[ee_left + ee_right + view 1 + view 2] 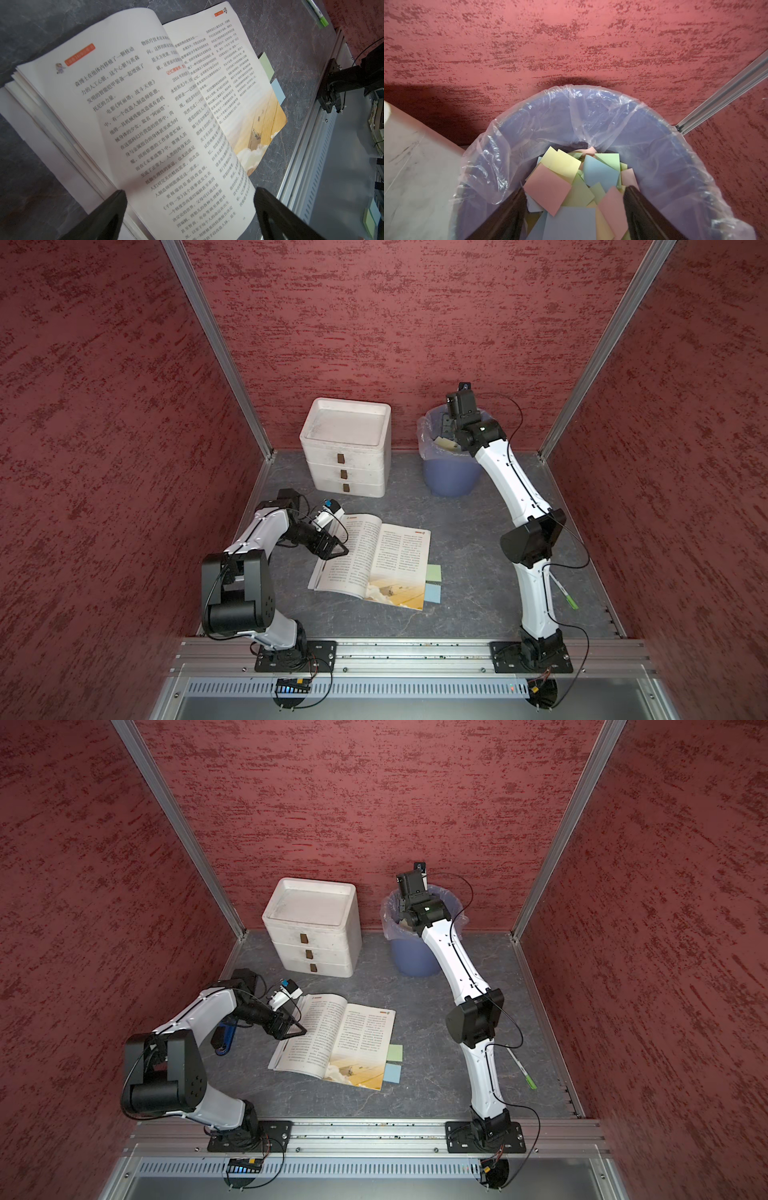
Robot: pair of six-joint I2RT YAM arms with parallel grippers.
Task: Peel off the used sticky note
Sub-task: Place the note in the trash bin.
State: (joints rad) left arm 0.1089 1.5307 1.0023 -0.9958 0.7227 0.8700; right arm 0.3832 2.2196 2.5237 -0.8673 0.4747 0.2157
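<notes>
The right gripper (pixel 577 188) has its two black fingers (pixel 508 212) spread wide and holds nothing, at the mouth of the round blue plastic bin (pixel 591 108) lined with a clear bag. Between the fingers, a pink square sticky note (pixel 548 193) lies uppermost on a heap of pastel paper notes (pixel 600 172) inside the bin. The left gripper (pixel 190 191) is also spread wide and empty, low over the left page of the open printed paperback book (pixel 374 556) on the grey marbled tabletop (pixel 469 539). A green sticky note (pixel 433 572) and a blue sticky note (pixel 433 593) jut from the book's right edge.
</notes>
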